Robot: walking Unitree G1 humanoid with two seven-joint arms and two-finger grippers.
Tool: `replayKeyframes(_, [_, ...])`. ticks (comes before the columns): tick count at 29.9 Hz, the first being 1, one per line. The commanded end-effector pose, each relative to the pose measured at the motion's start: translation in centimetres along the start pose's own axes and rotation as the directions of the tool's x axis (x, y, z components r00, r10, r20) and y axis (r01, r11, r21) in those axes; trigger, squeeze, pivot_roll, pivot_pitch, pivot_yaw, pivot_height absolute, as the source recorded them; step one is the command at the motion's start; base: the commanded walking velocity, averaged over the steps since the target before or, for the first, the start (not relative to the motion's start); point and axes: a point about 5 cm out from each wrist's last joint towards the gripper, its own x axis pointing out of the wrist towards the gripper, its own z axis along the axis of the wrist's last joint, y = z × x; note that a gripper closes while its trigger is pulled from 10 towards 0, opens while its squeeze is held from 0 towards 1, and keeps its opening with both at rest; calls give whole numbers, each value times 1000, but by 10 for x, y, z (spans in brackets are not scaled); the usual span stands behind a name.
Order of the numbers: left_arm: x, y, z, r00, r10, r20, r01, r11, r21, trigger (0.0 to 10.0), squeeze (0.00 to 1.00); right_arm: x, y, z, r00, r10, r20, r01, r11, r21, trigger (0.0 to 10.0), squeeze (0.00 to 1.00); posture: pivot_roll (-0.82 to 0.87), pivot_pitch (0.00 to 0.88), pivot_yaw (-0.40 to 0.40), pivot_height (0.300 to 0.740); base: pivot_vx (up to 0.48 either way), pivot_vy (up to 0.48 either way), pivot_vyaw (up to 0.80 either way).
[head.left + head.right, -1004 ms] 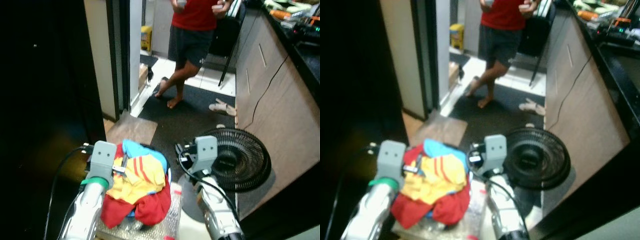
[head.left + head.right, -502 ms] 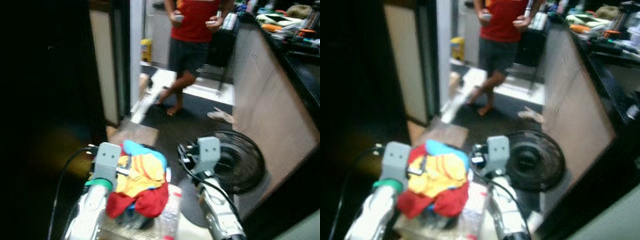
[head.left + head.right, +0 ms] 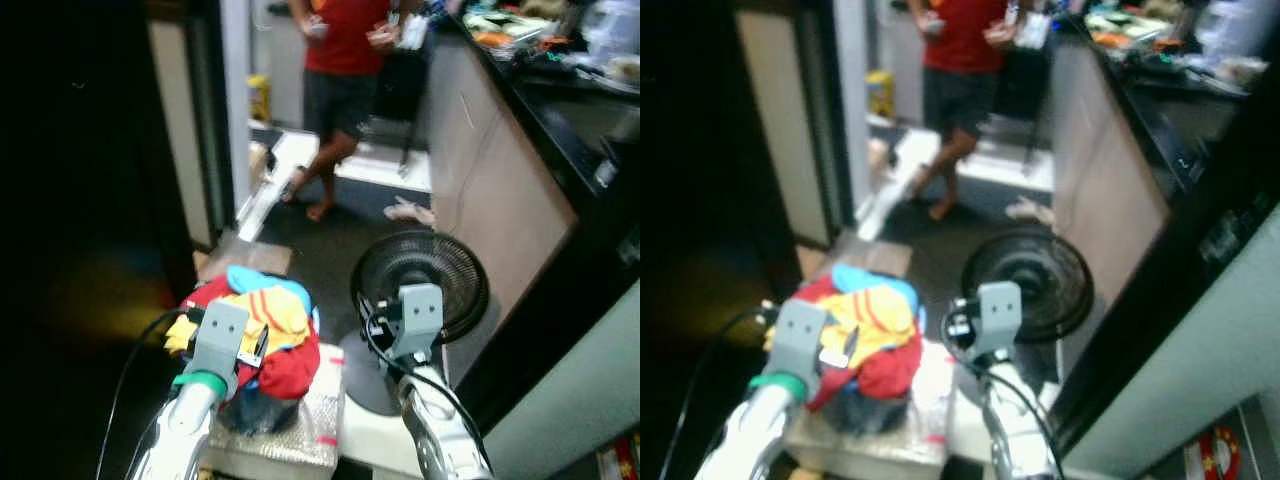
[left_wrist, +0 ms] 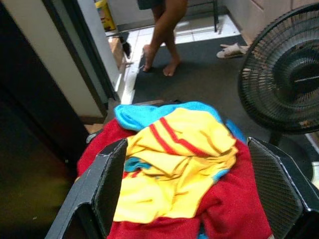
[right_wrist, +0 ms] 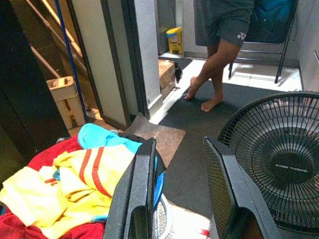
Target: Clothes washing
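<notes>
The left gripper [image 4: 187, 199] has its fingers spread wide on either side of the pile of clothes [image 4: 179, 169], a red, yellow and blue heap sitting on a silvery box [image 3: 285, 440]. The right gripper [image 5: 182, 199] hangs open too, just beside the pile, with nothing between its fingers. A black floor fan [image 3: 420, 280] stands close by on the dark mat, and a person [image 3: 340, 70] in a red shirt stands further back.

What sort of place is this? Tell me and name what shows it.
Probably a home kitchen or utility passage: a long cabinet counter with cluttered top, a floor fan on dark matting, and a heap of clothes between the grippers.
</notes>
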Motion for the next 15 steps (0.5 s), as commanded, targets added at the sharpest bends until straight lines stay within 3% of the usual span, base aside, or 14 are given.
replayKeyframes(1, [-3,0,-6,1000,-2,-22,2,1000,7,10000,0,0,2,0,1000,5,-3,-5,1000,4,10000,0,61,46,-15,740,0,0,0])
replayKeyframes(15, [-2,0,-6,1000,6,-19,-6,1000,14,10000,0,0,2,0,1000,13,-4,-13,1000,-1,10000,0,63,44,-18,740,0,0,0])
